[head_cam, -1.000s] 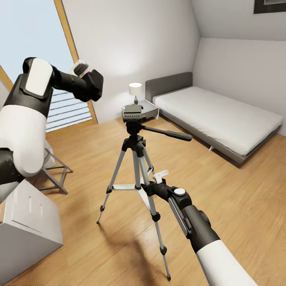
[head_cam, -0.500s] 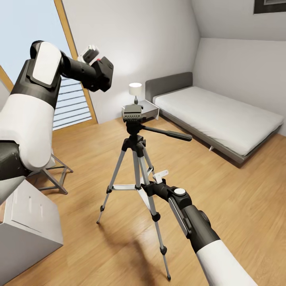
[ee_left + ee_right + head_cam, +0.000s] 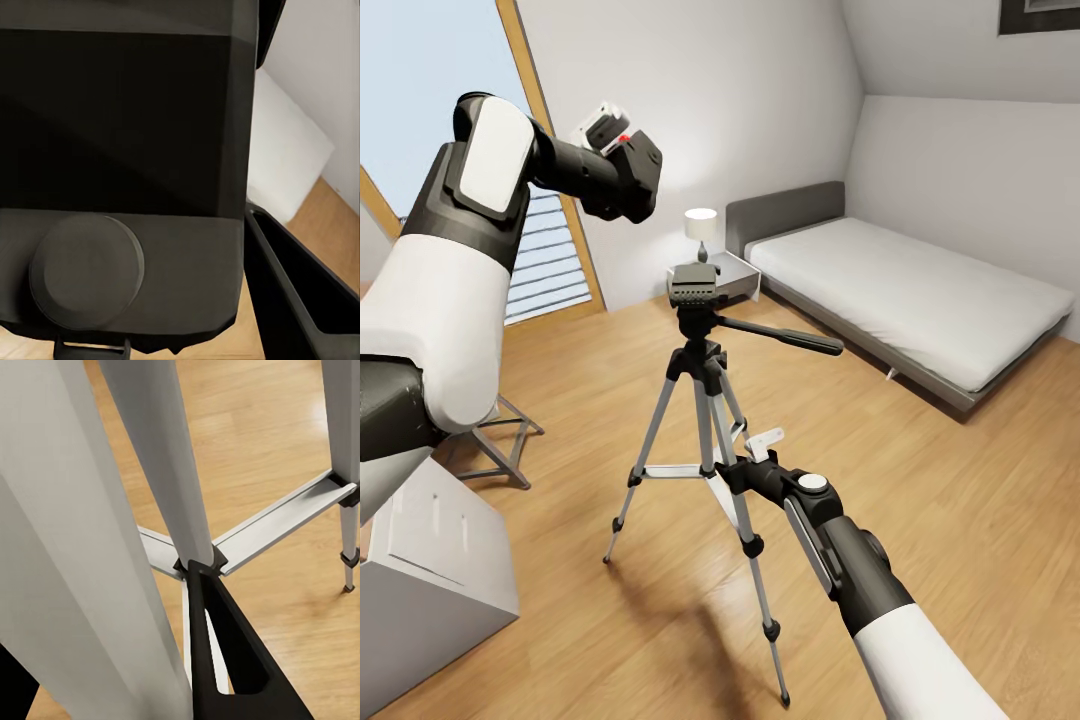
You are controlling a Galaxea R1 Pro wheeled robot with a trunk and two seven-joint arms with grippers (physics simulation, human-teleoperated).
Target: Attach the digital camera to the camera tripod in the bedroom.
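Light wood bedroom floor (image 3: pixel 960 500). Silver three-legged camera tripod (image 3: pixel 705 400) upright mid-frame, pan handle pointing right. Left end effector (image 3: pixel 622 160) upper left, pinching small black digital camera (image 3: pixel 635 178), tilted. Right end effector (image 3: pixel 745 465) at tripod leg; closure unclear.

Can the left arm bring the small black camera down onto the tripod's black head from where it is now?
Probably yes: the black digital camera hangs above and left of the silver-legged tripod's head, with open air between.
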